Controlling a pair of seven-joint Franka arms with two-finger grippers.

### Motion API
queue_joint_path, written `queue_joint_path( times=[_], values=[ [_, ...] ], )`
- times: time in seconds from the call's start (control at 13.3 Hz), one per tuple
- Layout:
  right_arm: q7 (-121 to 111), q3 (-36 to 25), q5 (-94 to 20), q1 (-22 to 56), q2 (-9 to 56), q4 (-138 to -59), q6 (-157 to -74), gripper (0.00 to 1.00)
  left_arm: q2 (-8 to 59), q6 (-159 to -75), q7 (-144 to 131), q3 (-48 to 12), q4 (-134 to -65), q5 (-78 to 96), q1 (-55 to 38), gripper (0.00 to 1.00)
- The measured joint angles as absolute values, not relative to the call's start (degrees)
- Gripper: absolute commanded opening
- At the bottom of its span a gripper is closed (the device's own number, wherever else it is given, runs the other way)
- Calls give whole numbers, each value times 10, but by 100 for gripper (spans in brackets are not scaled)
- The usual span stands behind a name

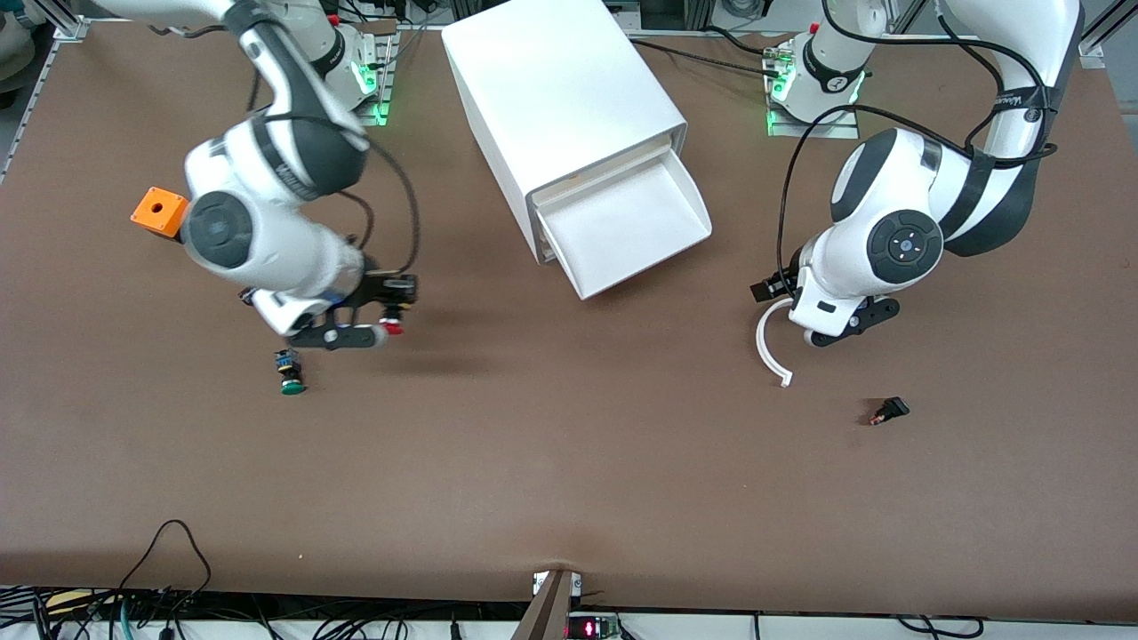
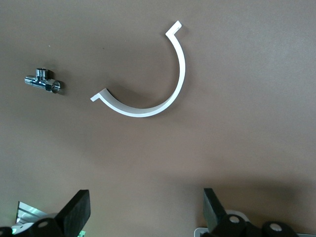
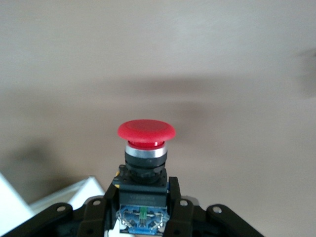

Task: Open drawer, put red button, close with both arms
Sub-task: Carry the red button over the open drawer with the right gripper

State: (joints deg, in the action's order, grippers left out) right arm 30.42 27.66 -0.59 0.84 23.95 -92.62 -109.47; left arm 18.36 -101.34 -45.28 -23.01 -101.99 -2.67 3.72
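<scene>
The white cabinet [image 1: 560, 107] stands at the back middle of the table with one drawer [image 1: 636, 227] pulled out and nothing in it. My right gripper [image 1: 391, 316] is shut on the red button [image 1: 391, 326], held above the table toward the right arm's end, between the green button and the drawer. In the right wrist view the red cap [image 3: 146, 131] stands out past the fingers [image 3: 174, 197], which clamp the black-and-blue body. My left gripper [image 1: 805, 307] hangs open and empty over the table beside the drawer; its fingertips [image 2: 79, 207] show wide apart.
A green-capped button [image 1: 290, 373] lies near my right gripper. An orange block [image 1: 160, 212] sits farther back. A white curved plastic piece [image 1: 770, 351] lies under my left gripper, also in the left wrist view [image 2: 148, 106]. A small black part [image 1: 889, 411] and a metal valve [image 2: 43, 81] lie nearby.
</scene>
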Motion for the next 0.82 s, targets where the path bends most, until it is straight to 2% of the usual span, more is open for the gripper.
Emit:
queue_joint_path(
  times=[0.45, 0.82],
  values=[
    [566, 276, 12, 200, 308, -830, -1154, 19, 184, -1014, -453, -231, -1020, -27, 37, 100],
    [665, 274, 63, 267, 325, -823, -1180, 19, 185, -1014, -453, -231, -1020, -27, 37, 100]
  ],
)
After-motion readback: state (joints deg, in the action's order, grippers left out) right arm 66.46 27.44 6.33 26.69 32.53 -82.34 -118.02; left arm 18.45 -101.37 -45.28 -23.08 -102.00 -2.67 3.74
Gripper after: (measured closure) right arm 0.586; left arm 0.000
